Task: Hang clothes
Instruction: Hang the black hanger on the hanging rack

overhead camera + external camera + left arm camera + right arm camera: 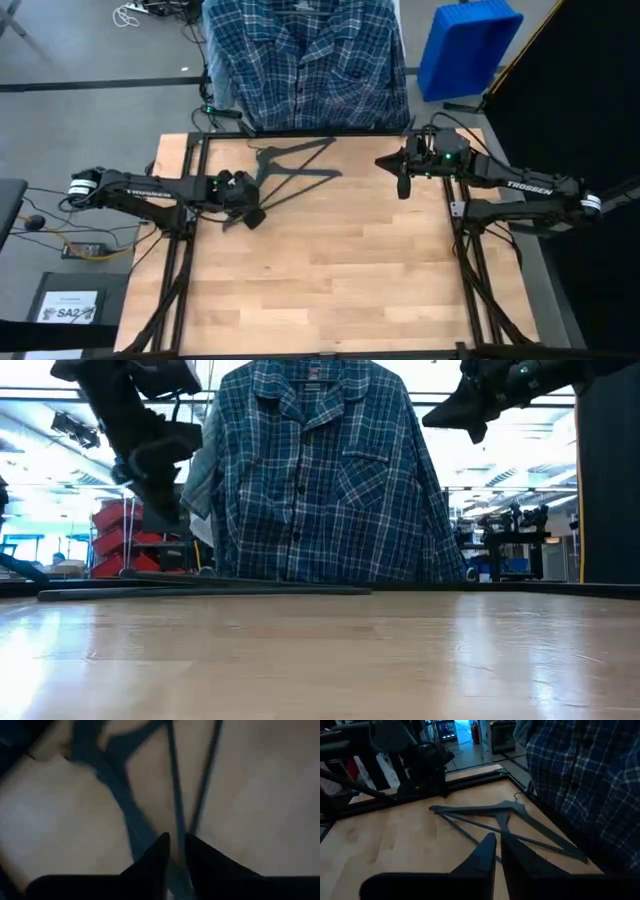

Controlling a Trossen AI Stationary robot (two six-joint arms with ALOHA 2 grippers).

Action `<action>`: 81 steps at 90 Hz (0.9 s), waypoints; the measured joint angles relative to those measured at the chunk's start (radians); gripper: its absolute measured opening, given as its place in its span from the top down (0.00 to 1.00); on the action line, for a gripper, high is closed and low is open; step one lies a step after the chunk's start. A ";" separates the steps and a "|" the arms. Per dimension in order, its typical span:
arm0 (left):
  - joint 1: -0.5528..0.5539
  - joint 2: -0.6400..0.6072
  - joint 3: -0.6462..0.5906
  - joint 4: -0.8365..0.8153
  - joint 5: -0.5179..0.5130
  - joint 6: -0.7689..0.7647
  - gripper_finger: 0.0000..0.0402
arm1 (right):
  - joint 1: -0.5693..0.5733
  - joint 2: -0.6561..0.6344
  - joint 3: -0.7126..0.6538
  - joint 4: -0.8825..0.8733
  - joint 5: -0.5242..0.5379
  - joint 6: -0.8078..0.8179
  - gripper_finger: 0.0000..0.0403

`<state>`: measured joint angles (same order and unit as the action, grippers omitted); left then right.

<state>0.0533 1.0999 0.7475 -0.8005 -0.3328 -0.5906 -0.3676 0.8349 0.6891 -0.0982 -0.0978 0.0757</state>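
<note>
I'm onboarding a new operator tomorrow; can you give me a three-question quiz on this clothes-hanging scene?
1. True or false: the plaid shirt lies flat on the table.
2. Which end effector is closer to the hanger: A) left end effector, B) right end effector?
3. Fill in: beyond the table's far right corner stands a blue ___.

Key: 1. False, it hangs upright behind the far edge. 2. A. 3. bin.

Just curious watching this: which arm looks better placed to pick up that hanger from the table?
Probably the left: its end effector sits low at the hanger tip, while the right end effector hovers high, apart.
</note>
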 joint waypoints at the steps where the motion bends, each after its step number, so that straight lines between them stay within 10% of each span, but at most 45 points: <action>1: 0.003 0.001 0.000 0.001 0.010 0.000 0.81 | 0.000 0.000 0.000 0.000 0.000 0.000 1.00; 34: 0.128 0.019 0.001 -0.003 0.041 -0.005 0.44 | 0.000 0.004 0.000 0.095 -0.001 0.000 0.96; 81: 0.285 0.321 0.001 0.061 0.092 -0.023 0.41 | 0.001 0.010 0.000 0.143 -0.010 0.040 1.00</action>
<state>0.3382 1.4205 0.7486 -0.7396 -0.2412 -0.6140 -0.3668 0.8444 0.6895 0.0452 -0.1081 0.1158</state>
